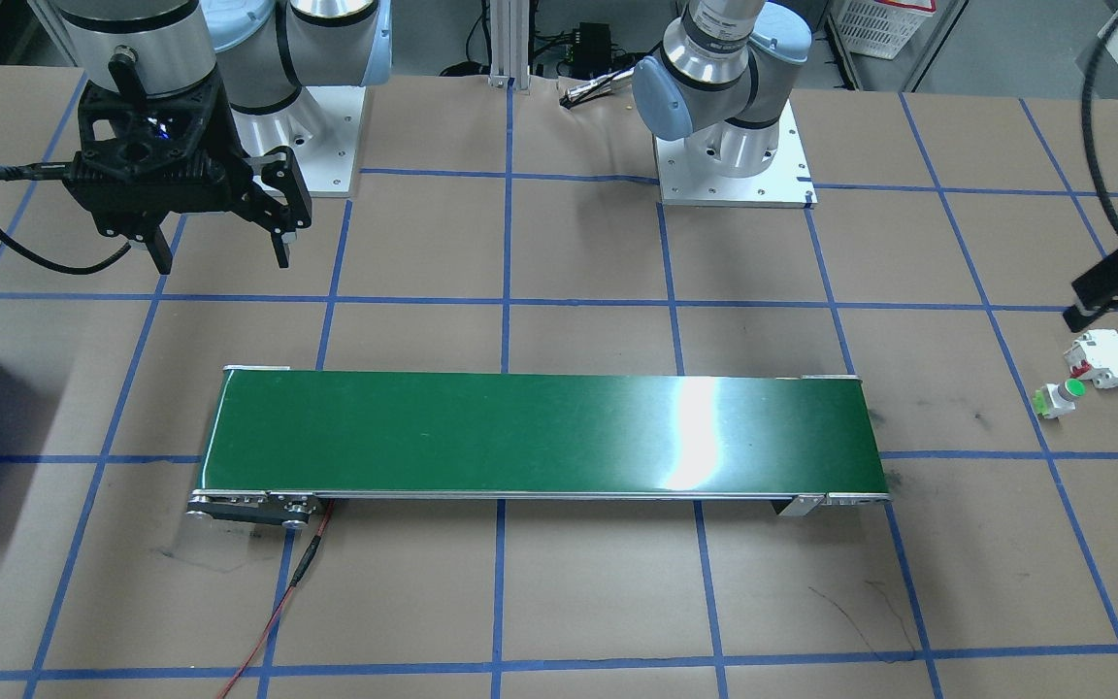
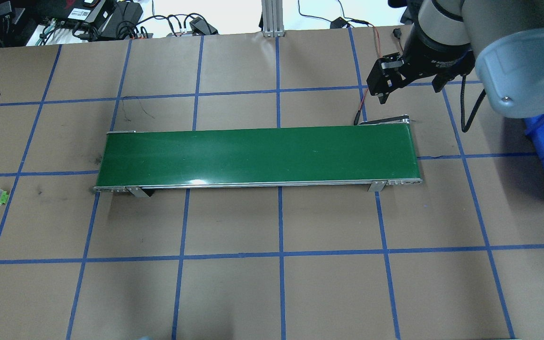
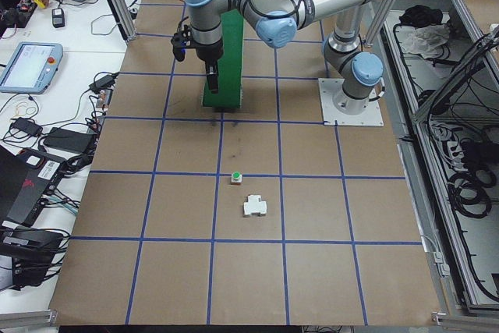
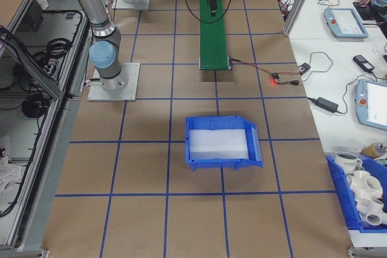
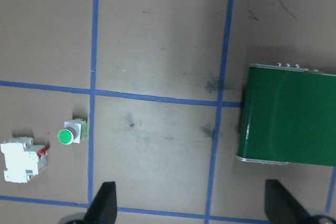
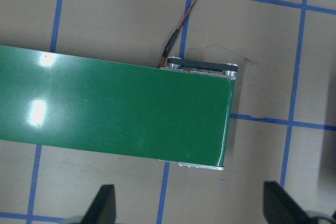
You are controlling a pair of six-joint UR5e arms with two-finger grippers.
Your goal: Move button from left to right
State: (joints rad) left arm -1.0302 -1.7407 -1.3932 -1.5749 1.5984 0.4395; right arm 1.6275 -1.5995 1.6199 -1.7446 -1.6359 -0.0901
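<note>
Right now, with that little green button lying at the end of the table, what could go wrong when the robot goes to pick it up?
1. The button lies close beside a white breaker; the open left gripper might bump or grab the breaker instead.
2. The button stands upright on bare paper, so it could tip or slip from the fingers.
3. The green belt sits between both ends; a low carry might clip it.
</note>
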